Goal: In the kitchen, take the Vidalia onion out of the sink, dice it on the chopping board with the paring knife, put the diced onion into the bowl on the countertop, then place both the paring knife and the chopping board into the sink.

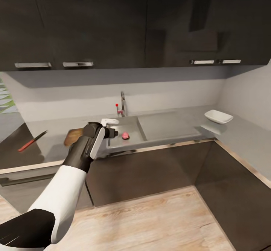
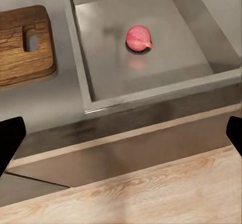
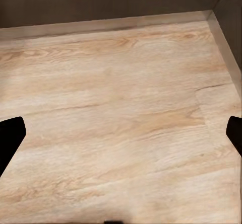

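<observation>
Grey L-shaped countertop [image 1: 165, 128] runs under dark glossy cabinets [image 1: 113, 21]. The sink [image 2: 194, 85] is a matte grey basin, and the pinkish-red, roundish onion [image 2: 138, 38] sits right on its drain. Dark brown grainy chopping board [image 2: 22, 45] lies just beside the sink, red-handled paring knife [image 1: 32, 141] further left, white squarish bowl [image 1: 218, 116] way off right. Left gripper [image 2: 121, 133] hangs near the sink's front edge, fingers spread wide. Right gripper [image 3: 121, 133], also wide, faces the wood floor [image 3: 116, 123].

no readable text, labels, brands or numbers anywhere — cabinets and counter surfaces are all plain.
</observation>
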